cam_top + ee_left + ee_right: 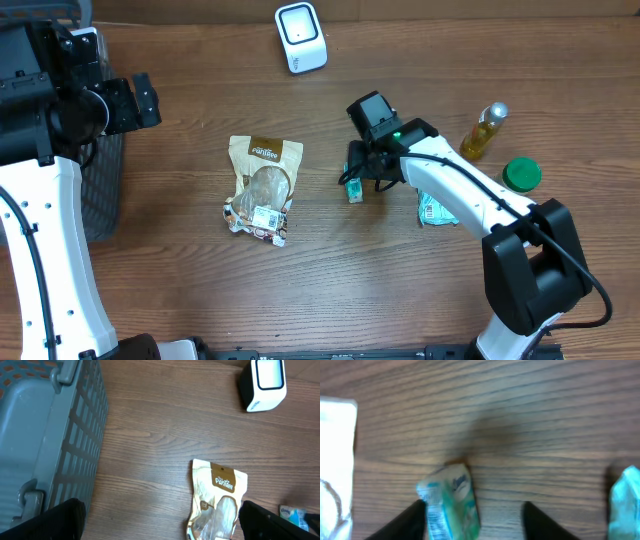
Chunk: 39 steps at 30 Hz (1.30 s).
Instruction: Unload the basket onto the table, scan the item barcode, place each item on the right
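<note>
A small teal and white packet [354, 187] lies on the wooden table under my right gripper [362, 175]. In the right wrist view the packet [451, 500] lies below the fingers, touching neither; the jaws stand apart and are not clamped on it. The white barcode scanner [300, 37] stands at the table's far edge, also seen in the left wrist view [265, 382]. My left gripper [140, 100] hangs wide open at the far left with nothing between its fingers [160, 515].
A brown snack bag [264, 185] lies mid-table, near my left gripper's right finger [217, 500]. A second teal packet [436, 210], an oil bottle [483, 130] and a green lid [521, 175] sit at the right. A grey basket [100, 190] stands at the left edge.
</note>
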Available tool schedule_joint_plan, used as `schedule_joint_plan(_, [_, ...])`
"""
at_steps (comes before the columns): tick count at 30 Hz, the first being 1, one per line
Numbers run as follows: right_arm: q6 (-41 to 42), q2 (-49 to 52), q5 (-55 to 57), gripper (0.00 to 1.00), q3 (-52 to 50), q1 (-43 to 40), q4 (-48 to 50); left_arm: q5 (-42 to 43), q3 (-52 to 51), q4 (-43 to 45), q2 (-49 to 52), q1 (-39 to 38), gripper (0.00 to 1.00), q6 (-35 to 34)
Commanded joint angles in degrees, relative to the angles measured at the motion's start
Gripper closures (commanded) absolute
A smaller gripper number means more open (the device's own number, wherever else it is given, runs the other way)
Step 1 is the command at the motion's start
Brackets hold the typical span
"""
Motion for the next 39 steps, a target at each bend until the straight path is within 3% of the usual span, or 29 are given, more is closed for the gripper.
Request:
schedule_joint_plan(1, [1.86, 0.15, 1.6, 0.73, -0.13, -1.31, 0.5, -0.09, 0.63, 0.17, 0.07, -0.15, 0.0, -0.35])
schedule_joint_plan(3, [2.71, 0.15, 1.55, 0.92, -0.2, -1.68, 0.46, -0.09, 0.63, 0.17, 0.07, -0.15, 0.0, -0.35])
schedule_joint_plan(4, [2.89, 0.15, 1.38, 0.96, -0.33, -1.73, 0.5, -0.11, 0.63, 0.17, 0.07, -0.15, 0.0, -0.35])
schedule_joint_plan(39, [2.84, 0.15, -13.77, 0.96, -3.85, -0.7, 1.64, -0.09, 0.63, 0.17, 0.07, -0.15, 0.0, -0.35])
